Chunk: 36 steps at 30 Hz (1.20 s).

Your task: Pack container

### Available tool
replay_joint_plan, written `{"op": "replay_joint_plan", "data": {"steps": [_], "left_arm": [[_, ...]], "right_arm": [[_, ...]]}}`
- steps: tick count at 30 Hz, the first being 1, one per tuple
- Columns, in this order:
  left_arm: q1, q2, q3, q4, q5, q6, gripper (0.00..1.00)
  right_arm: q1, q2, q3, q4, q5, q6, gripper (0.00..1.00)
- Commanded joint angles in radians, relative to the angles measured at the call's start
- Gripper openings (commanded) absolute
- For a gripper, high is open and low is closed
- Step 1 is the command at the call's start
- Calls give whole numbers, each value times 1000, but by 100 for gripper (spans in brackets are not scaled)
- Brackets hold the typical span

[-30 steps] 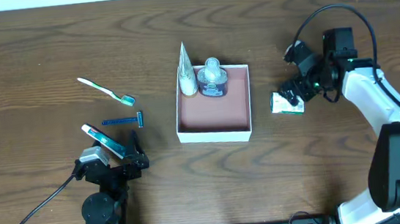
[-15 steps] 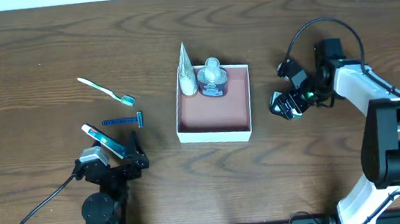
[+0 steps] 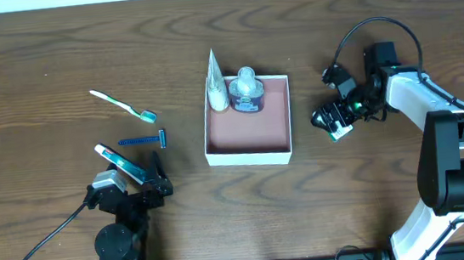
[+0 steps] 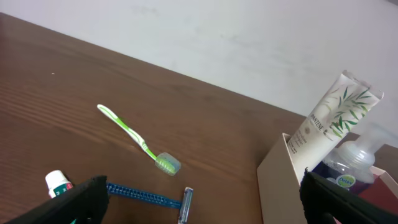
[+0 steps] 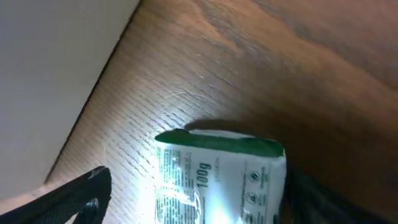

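Note:
The container (image 3: pixel 249 154) is a square white-walled box with a pinkish-brown inside, at mid table; its wall shows in the left wrist view (image 4: pixel 280 186). A white tube (image 3: pixel 216 85) and a clear bottle (image 3: pixel 246 90) stand in its far-left corner. My right gripper (image 3: pixel 333 120) is open, low over the table right of the container, its fingers either side of a small green-and-white carton (image 5: pixel 217 174); the right finger is close against it, the left finger apart. My left gripper (image 3: pixel 138 175) is open and empty at the front left.
A green toothbrush (image 3: pixel 123 105), a blue razor (image 3: pixel 142 141) and a toothpaste tube (image 3: pixel 120 162) lie left of the container. The razor (image 4: pixel 149 197) lies just ahead of my left fingers. A pale wall runs behind the table's far edge.
My right gripper has swung left and down onto the carton, which now lies mostly hidden between its fingers in the overhead view. The left arm has not moved.

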<state>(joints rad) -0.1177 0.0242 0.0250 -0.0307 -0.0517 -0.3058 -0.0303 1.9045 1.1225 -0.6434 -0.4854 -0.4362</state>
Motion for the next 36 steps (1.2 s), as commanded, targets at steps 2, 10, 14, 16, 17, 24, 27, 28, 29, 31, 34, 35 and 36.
{"op": "replay_joint_plan", "data": {"steps": [2, 10, 14, 16, 17, 24, 27, 28, 29, 31, 34, 35, 36], "left_arm": [[6, 0, -21, -37, -11, 17, 98], [6, 0, -21, -37, -11, 17, 98], [6, 0, -21, -37, -11, 17, 98], [6, 0, -21, -37, -11, 17, 98], [6, 0, -21, -37, -11, 17, 98], [6, 0, -21, -37, -11, 17, 98], [6, 0, -21, -37, -11, 17, 98], [6, 0, -21, -37, -11, 17, 98], [6, 0, -21, -37, -11, 17, 98], [6, 0, -21, -37, -11, 17, 98], [6, 0, -21, -37, -11, 17, 98], [6, 0, -21, -37, -11, 17, 98], [6, 0, -21, -37, -11, 17, 98]], "right_arm": [[7, 52, -23, -54, 137, 224, 86], [76, 51, -23, -97, 410, 319, 87], [136, 51, -23, -89, 556, 354, 89], [158, 51, -23, -80, 603, 354, 91], [167, 51, -23, -73, 618, 354, 91], [174, 51, -23, -51, 594, 353, 79], [175, 51, -23, -61, 549, 353, 73], [175, 51, -23, -61, 538, 353, 73], [175, 52, -23, -61, 526, 353, 73], [175, 51, -23, -60, 500, 353, 67], [175, 51, -23, -52, 475, 354, 46], [175, 51, -23, -50, 473, 354, 38], [175, 52, -23, -48, 473, 354, 32]]}}
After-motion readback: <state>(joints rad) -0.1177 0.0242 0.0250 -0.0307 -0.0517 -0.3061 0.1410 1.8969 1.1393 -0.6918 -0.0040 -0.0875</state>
